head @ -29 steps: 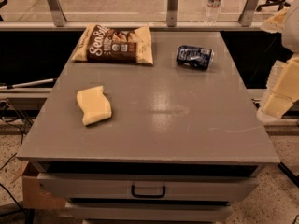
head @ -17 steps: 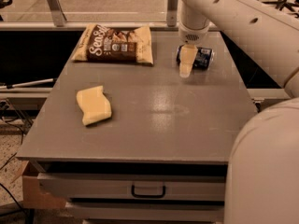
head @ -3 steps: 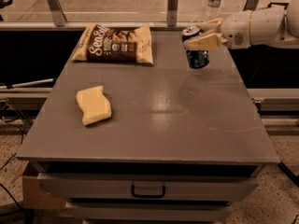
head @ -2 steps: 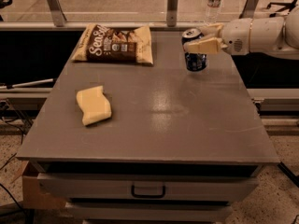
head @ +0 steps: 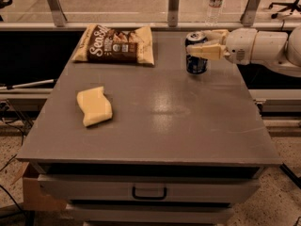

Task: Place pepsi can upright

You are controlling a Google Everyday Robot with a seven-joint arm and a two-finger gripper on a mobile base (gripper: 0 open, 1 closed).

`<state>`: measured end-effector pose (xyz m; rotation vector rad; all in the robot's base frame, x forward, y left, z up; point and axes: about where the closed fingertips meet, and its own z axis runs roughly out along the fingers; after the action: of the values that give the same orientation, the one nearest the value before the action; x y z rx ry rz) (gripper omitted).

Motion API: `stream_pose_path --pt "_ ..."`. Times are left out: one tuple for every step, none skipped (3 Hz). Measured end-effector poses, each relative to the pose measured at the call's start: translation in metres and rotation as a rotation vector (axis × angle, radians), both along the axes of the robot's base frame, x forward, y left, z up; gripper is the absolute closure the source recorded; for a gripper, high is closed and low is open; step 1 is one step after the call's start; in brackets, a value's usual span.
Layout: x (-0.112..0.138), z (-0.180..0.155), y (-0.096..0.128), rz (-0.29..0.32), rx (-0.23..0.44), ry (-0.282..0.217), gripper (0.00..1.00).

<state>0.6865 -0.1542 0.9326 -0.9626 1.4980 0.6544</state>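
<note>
The claw [head: 199, 42] grasps the pepsi can [head: 195, 65], upright and apparently touching the table [head: 188, 126] beneath it; next move: release, withdraw.

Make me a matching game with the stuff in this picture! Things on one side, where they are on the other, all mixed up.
Things:
1. pepsi can
2. snack bag
3. yellow sponge
4. water bottle

Places:
A. lying flat at the back of the table, left side of the picture
B. standing beyond the table, past the rail
C. upright at the back right of the table, with the end effector closed around it
D. lying on the table's left side, nearer the front

Pairs: 1-C, 2-A, 3-D, 4-B
</note>
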Motion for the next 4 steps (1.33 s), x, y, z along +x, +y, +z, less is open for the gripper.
stream_pose_path --pt "-0.002 -0.002 -0.003 -0.023 0.046 -0.024 1.00" --pt "-0.002 -0.007 -0.004 -0.034 0.082 -0.034 1.00" --pt "-0.002 -0.016 -0.002 -0.022 0.115 -0.031 0.89" --pt "-0.002 -0.020 -0.001 -0.010 0.127 -0.029 0.58"
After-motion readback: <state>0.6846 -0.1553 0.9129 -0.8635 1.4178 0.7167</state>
